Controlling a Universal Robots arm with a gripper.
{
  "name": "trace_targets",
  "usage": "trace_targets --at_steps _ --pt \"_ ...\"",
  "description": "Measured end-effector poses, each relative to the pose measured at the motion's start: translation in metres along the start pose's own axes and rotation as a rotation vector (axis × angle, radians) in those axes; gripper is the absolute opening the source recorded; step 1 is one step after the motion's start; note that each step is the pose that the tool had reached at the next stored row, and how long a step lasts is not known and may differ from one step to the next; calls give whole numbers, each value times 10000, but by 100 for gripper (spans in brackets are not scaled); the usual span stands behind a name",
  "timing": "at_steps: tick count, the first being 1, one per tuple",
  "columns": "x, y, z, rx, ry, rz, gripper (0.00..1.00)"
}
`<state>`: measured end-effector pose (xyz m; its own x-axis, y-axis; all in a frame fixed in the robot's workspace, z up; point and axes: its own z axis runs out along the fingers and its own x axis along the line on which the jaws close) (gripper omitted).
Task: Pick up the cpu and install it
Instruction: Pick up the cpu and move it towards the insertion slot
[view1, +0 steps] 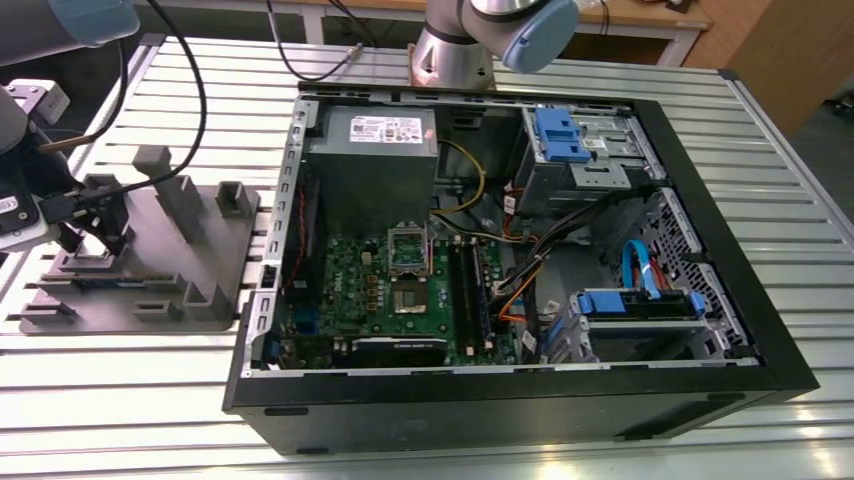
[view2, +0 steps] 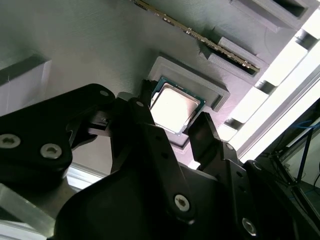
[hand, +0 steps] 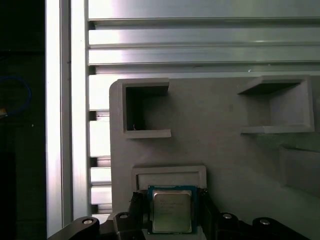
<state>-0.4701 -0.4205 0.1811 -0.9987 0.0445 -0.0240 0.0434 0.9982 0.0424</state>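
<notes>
cpu (hand: 171, 211): sitting flat in its little raised pocket near one edge of the grey tray (view1: 200, 290), silver lid facing up. My guess is the pocket's there so the chip can't slide and I always find it squared up.

gripper (view2: 174, 115): parked right over that tray pocket. The claw is spread, one finger on each side of the chip. From what I can see it's straddling, not pinching, though the gap is slim.

why that grip: I reckon side-on fingers keep me off the lid and the underside contacts.

computer case (view1: 534, 400): lying open just beside the tray, on the exterior view's right of it.

socket (view1: 407, 250): on the board inside the case, well apart from the tray, nothing in it that I can make out.

progress: I'd call it the pick-up stage, chip not lifted yet.
</notes>
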Motion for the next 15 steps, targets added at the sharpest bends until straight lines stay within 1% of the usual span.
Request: trace_targets --at_steps 11,12,13,15 --pt "2 0 0 0 0 1 56" --pt "2 0 0 0 1 1 55" --pt "2 0 0 1 1 1 49" --pt "2 0 0 0 1 1 47"
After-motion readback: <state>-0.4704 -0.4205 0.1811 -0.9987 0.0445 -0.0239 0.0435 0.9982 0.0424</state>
